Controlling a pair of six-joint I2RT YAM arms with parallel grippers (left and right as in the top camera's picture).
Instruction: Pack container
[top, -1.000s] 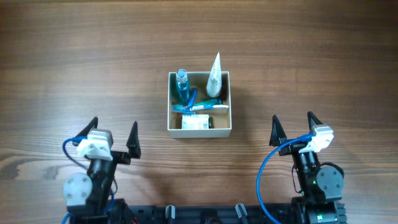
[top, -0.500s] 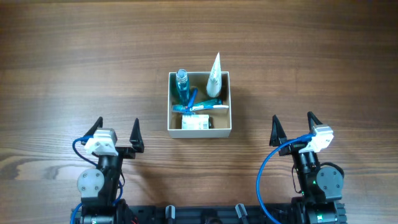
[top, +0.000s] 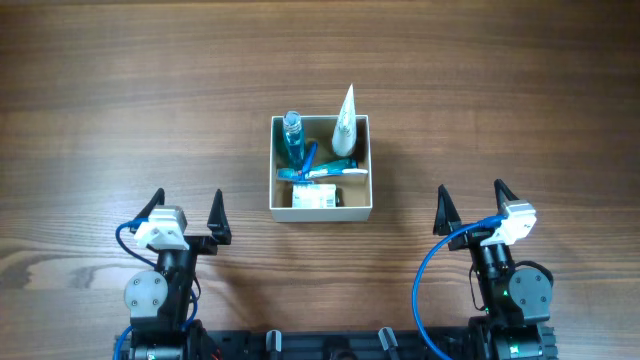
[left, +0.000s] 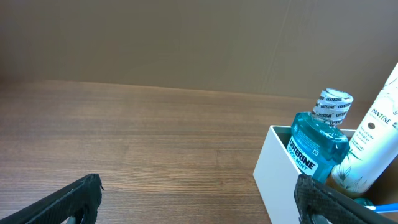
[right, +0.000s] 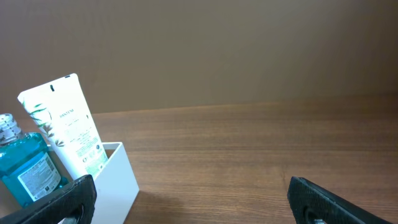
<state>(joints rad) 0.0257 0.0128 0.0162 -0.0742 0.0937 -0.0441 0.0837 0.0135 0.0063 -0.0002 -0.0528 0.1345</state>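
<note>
The container (top: 321, 212), a square box with white walls and a tan inside, stands at the table's middle. In it are a blue mouthwash bottle (top: 292, 138), a white tube (top: 345, 125) leaning on the far wall, a blue toothbrush (top: 310, 160) and a small white box (top: 315, 197). My left gripper (top: 186, 212) is open and empty, near and left of the container. My right gripper (top: 470, 206) is open and empty, near and right of it. The left wrist view shows the container's wall (left: 277, 174), bottle (left: 318, 144) and tube (left: 375, 143). The right wrist view shows the wall (right: 118, 180) and tube (right: 65, 127).
Bare wooden tabletop surrounds the container. Blue cables loop at both arm bases (top: 430, 280) along the near edge.
The left arm moved down and settled about half a second ago; since then it has held still. The right arm and the container's contents have not moved.
</note>
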